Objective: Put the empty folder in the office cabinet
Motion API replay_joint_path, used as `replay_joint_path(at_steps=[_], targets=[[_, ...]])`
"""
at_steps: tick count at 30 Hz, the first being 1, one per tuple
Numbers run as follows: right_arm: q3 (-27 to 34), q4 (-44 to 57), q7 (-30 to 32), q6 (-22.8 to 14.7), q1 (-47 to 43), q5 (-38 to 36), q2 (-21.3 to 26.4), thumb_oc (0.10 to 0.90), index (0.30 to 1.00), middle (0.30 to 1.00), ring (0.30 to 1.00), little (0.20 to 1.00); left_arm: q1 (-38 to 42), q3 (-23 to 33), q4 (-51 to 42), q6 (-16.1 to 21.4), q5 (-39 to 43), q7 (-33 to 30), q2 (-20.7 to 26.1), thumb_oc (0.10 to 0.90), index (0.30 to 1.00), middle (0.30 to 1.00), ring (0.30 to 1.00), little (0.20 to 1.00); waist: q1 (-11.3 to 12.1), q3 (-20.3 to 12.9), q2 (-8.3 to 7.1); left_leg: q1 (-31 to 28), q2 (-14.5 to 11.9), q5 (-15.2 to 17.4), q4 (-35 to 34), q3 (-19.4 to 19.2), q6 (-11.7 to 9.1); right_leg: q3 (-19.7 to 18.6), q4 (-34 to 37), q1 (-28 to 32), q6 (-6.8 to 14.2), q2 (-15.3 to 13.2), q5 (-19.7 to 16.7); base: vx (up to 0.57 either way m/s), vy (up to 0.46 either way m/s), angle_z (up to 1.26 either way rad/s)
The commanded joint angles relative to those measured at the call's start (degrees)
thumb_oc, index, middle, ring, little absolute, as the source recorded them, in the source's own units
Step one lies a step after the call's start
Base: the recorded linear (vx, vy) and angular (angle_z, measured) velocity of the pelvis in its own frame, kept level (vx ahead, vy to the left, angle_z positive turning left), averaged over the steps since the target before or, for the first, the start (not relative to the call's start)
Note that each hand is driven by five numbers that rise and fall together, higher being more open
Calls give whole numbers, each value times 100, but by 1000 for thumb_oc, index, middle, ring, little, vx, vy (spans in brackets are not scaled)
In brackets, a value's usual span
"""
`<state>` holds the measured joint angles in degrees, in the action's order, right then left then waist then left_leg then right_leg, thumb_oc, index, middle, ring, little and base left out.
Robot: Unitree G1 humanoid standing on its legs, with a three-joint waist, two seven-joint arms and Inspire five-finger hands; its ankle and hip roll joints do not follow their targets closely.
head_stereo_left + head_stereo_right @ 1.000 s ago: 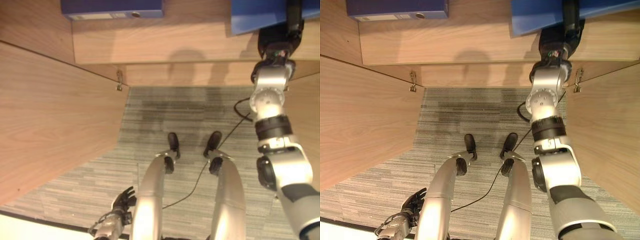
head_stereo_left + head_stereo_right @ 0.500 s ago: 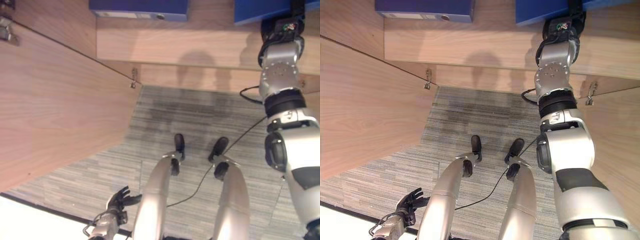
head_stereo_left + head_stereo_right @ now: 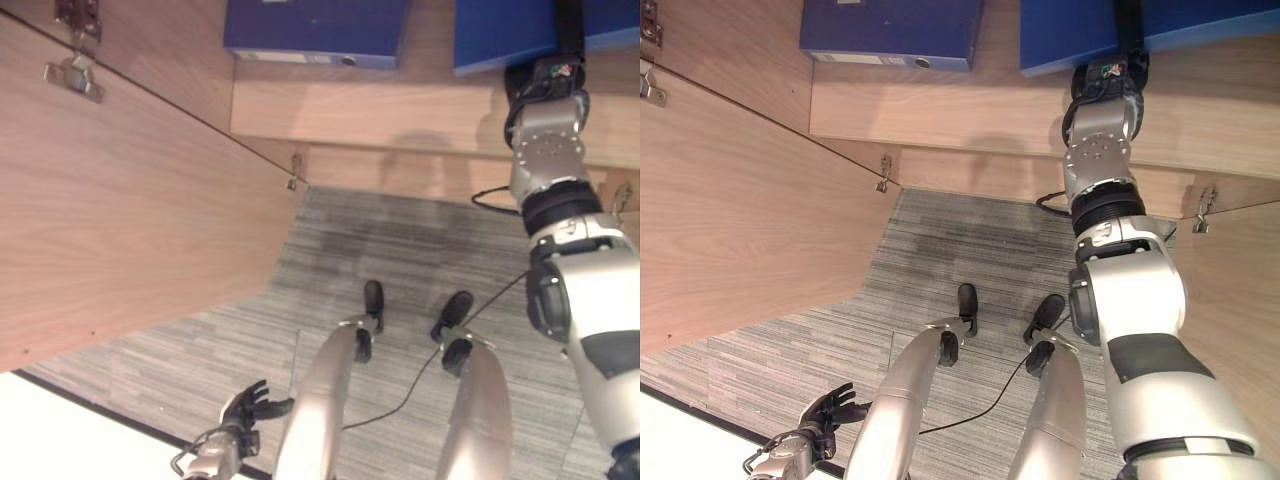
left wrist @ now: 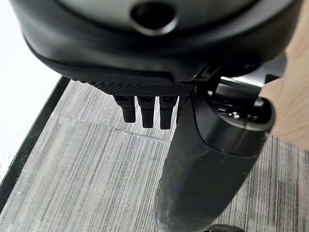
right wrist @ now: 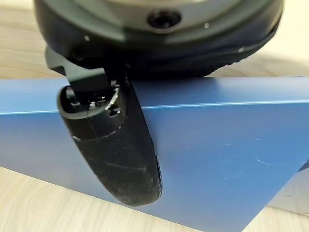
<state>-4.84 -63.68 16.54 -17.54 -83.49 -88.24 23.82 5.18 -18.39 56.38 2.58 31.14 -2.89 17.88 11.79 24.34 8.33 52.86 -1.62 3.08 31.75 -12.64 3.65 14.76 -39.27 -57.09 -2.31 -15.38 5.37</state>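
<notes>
A bright blue folder [image 3: 500, 30] lies tilted on the wooden cabinet shelf [image 3: 370, 105], at its right part. My right hand [image 3: 570, 25] reaches onto the shelf and holds it. In the right wrist view the thumb [image 5: 116, 145] lies pressed across the folder's blue face [image 5: 217, 145], and the fingers are hidden behind the folder. My left hand [image 3: 245, 405] hangs low beside the leg, over the carpet, its fingers [image 4: 145, 108] relaxed and holding nothing.
A darker blue binder [image 3: 320, 30] lies flat on the same shelf, to the left of the folder. An open wooden cabinet door [image 3: 130, 200] stands at the left with metal hinges [image 3: 75, 70]; another door [image 3: 1240, 280] at the right. Grey striped carpet [image 3: 400, 240] lies below.
The whole picture has shifted, so the camera moved; more of the shelf and both folders shows. My right hand stays on the blue folder. The left hand hangs as before.
</notes>
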Motion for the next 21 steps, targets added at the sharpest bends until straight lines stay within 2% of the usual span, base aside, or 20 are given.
replay_joint_path(at_steps=[1, 4, 11, 13, 14, 16, 18, 21], targets=[[-208, 902, -708, -245, -301, 38, 29, 400, 300, 300, 300, 300, -831, -318, 97, -82, -1, 15, 583, 800, 900, 900, 900, 900, 255, -589, 8, -129, 108, 495, -235, 366, -220, -266, -77, 380, 475, 259, 732, 7, 33, 0], [11, 1186, -773, -502, -249, -148, -83, 400, 300, 300, 300, 300, -913, -342, -45, -76, 2, 13, 639, 800, 900, 900, 900, 900, 299, -624, 107, -148, 132, 497, -258, 373, -204, -274, -82, 378, 503, 248, 748, 7, 21, 0], [306, 1796, -850, -1001, -124, -305, -167, 400, 300, 300, 300, 300, -988, -292, -162, -76, -44, 8, 739, 800, 900, 900, 900, 900, 346, -693, 225, -167, 192, 491, -286, 379, -182, -296, -125, 378, 561, 204, 756, 3, 15, 6], [300, 1852, -859, -1010, -94, -323, -161, 773, 860, 860, 860, 860, -1015, -286, -168, -81, -55, 21, 755, 800, 900, 900, 900, 900, 349, -706, 230, -171, 196, 484, -297, 376, -184, -294, -138, 382, 569, 194, 759, -1, 10, 6], [160, 1788, -825, -946, -138, -243, -86, 800, 900, 900, 900, 900, -1047, -300, -171, -83, -46, 42, 784, 800, 900, 900, 900, 900, 351, -721, 229, -172, 197, 480, -295, 379, -189, -304, -138, 379, 573, 186, 752, -7, 5, 3], [89, 1761, -862, -848, -135, -217, -52, 800, 900, 900, 900, 900, -1064, -303, -180, -98, -43, 77, 819, 800, 900, 900, 900, 900, 352, -731, 229, -172, 200, 471, -307, 388, -190, -299, -133, 387, 574, 183, 748, -4, 4, 2], [167, 1650, -892, -786, -113, -286, -180, 800, 900, 900, 900, 900, -981, -306, 351, -64, -285, 25, 619, 800, 900, 900, 900, 900, 345, -745, 202, -163, 205, 474, -312, 420, -194, -289, -144, 369, 592, 181, 743, 0, 0, 0], [32, 1086, -1069, -503, -216, -393, 309, 800, 900, 900, 900, 900, -991, 143, 968, -111, -396, -10, 631, 800, 900, 900, 900, 900, 453, -778, 183, -160, 228, 450, -326, 467, -212, -273, -161, 362, 614, 159, 748, -10, -38, 2]])
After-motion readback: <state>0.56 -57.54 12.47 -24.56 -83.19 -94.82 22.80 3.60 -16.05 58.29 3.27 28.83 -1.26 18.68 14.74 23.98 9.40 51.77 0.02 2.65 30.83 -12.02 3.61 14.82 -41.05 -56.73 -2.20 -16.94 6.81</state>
